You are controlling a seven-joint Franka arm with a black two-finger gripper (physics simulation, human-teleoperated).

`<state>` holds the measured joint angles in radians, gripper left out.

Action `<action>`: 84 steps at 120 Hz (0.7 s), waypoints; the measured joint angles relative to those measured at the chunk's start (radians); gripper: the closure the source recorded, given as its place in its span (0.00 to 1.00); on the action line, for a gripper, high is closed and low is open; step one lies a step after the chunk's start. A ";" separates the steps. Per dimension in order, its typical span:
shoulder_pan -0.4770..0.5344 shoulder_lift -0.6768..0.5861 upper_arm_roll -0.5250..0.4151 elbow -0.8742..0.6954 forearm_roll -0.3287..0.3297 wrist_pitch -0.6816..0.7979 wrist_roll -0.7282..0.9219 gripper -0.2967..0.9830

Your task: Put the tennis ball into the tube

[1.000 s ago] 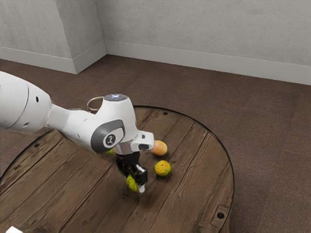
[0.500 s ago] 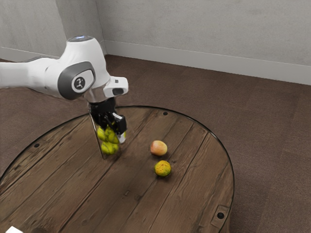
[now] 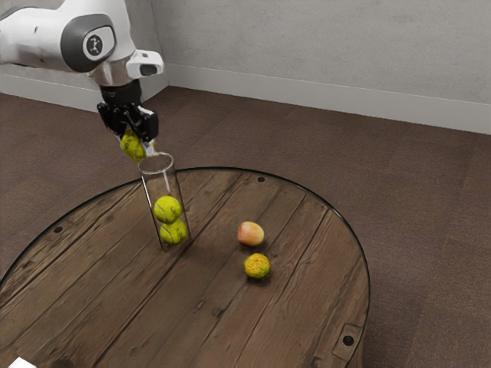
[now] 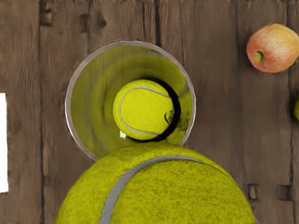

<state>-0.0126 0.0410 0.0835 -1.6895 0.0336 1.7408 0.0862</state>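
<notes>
We now have the tennis ball point(image 3: 133, 146) higher than before, pinched in our gripper point(image 3: 136, 142) by the top of the tube point(image 3: 163, 186) near the far edge of the counter point(image 3: 307, 299), so 1 slight centring shift should precede release.

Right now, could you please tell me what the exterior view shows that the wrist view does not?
The exterior view adds my arm and gripper, the lower ball in the tube, the carpet and the wall.
The wrist view adds the black mark on the upper ball and the apple's dimple.
Both show the held ball, tube, upper ball, apple, part or all of the yellow fruit, and wooden table.
</notes>
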 joint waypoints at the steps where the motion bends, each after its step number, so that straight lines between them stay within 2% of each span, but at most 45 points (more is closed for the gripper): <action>1: 0.003 0.006 0.000 0.008 0.001 -0.002 0.000 0.53; 46: 0.008 0.157 0.000 0.150 0.008 -0.028 0.006 0.52; 76: 0.022 0.203 0.003 0.170 0.006 -0.017 0.009 0.51; 84: 0.023 0.208 0.002 0.170 0.005 -0.016 0.010 0.45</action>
<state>0.0105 0.2494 0.0853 -1.5191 0.0381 1.7250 0.0958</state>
